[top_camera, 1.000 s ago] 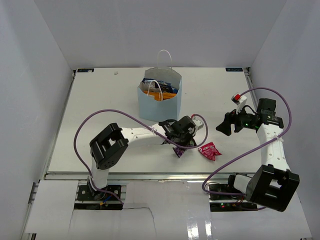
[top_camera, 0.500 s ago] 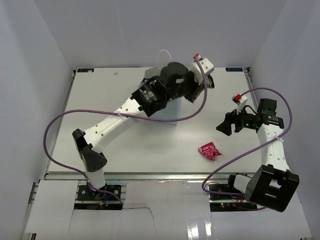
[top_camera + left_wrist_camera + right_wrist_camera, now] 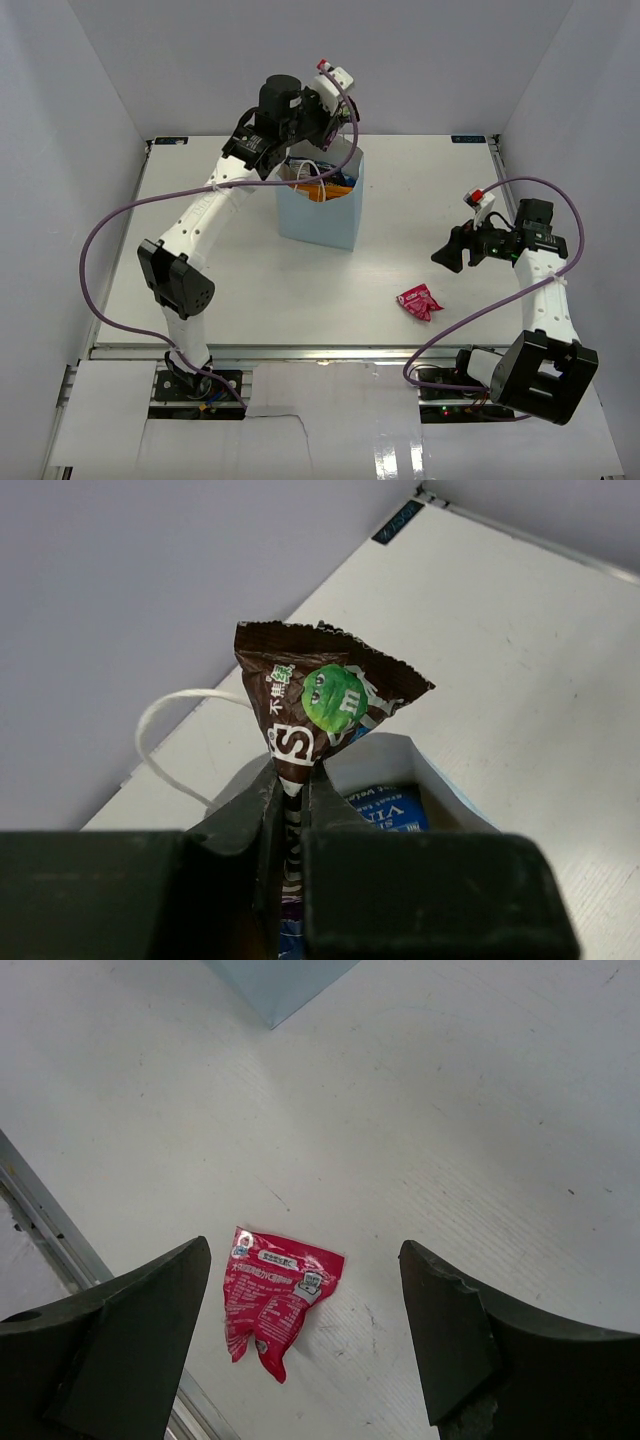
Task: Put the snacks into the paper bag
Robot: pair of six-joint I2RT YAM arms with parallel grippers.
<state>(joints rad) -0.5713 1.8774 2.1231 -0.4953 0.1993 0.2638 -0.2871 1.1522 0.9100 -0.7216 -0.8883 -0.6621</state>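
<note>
The pale blue paper bag (image 3: 318, 215) stands at the back middle of the table, with an orange packet (image 3: 318, 192) and a blue-white packet (image 3: 340, 180) inside. My left gripper (image 3: 325, 135) hangs over the bag's open top. In the left wrist view the left gripper (image 3: 292, 790) is shut on the small brown packet (image 3: 320, 705), above the bag's rim (image 3: 440, 780) and the blue packet (image 3: 385, 805). The small pink-red packet (image 3: 419, 301) lies flat on the table at the front right. My right gripper (image 3: 448, 255) is open and empty, held above that packet (image 3: 275, 1295).
A white loop handle (image 3: 165, 730) of the bag arcs to the left of the held packet. The metal front edge of the table (image 3: 40, 1225) runs just beyond the pink-red packet. White walls close in the table on three sides.
My left arm has lifted the brown packet off the table, swung it up and back, and now holds it over the bag's opening. The right arm has stayed put.
</note>
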